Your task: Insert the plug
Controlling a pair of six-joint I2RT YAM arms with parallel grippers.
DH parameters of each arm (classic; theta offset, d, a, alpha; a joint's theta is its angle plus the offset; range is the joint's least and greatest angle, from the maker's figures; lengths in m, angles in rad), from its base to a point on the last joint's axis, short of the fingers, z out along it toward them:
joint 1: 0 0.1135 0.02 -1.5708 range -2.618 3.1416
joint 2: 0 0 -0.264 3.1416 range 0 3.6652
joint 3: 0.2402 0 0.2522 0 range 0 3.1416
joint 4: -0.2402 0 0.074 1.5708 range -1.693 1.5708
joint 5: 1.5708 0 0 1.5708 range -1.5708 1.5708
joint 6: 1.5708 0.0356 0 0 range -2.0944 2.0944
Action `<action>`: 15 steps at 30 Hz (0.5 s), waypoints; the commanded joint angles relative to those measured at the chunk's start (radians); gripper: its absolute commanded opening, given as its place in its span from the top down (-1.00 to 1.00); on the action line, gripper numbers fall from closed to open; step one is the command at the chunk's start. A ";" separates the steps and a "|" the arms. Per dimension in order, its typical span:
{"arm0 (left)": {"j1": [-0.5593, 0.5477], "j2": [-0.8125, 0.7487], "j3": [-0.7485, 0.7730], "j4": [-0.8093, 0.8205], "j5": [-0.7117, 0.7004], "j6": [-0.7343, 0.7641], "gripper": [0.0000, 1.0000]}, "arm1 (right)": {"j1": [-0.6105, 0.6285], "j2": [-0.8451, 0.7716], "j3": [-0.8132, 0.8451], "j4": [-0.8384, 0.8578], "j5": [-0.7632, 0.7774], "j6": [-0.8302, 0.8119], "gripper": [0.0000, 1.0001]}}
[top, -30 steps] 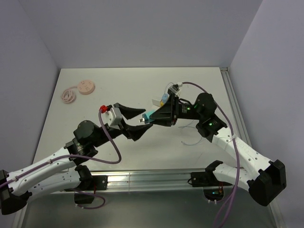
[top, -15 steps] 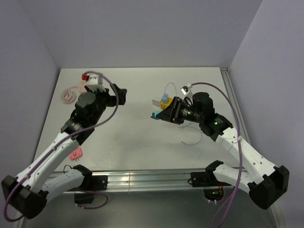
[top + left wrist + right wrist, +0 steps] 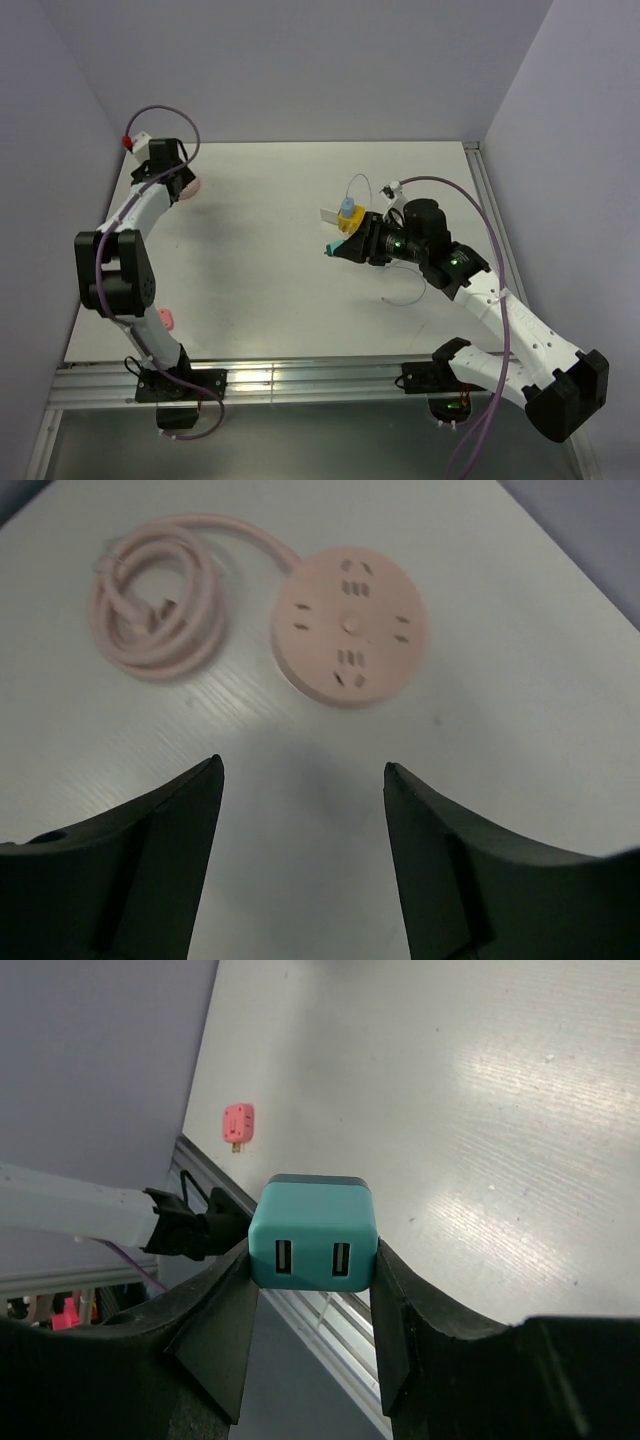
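Note:
A teal plug with two USB ports (image 3: 313, 1232) is gripped between my right gripper's fingers (image 3: 312, 1260) and held above the table; it also shows in the top view (image 3: 329, 248), at the tip of the right gripper (image 3: 336, 248) near the table's middle. A round pink socket (image 3: 349, 623) with a coiled pink cord (image 3: 155, 600) lies at the far left. My left gripper (image 3: 302, 764) is open and empty, hovering just short of the socket. In the top view the left gripper (image 3: 170, 182) covers most of the socket (image 3: 192, 187).
A small pink adapter (image 3: 163, 319) lies near the front left edge, also seen in the right wrist view (image 3: 238, 1122). A yellow and blue item with a white piece (image 3: 345, 215) sits behind the right gripper. A thin white wire (image 3: 400, 296) lies at right.
My left arm has swung from the table's middle to the far left, over the pink socket. My right gripper has drawn back slightly to the right, still holding the teal plug.

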 commanded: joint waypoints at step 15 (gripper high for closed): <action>0.198 0.454 0.478 -0.115 -0.159 0.087 -0.44 | -0.008 -0.028 -0.101 0.080 -0.033 -0.067 1.00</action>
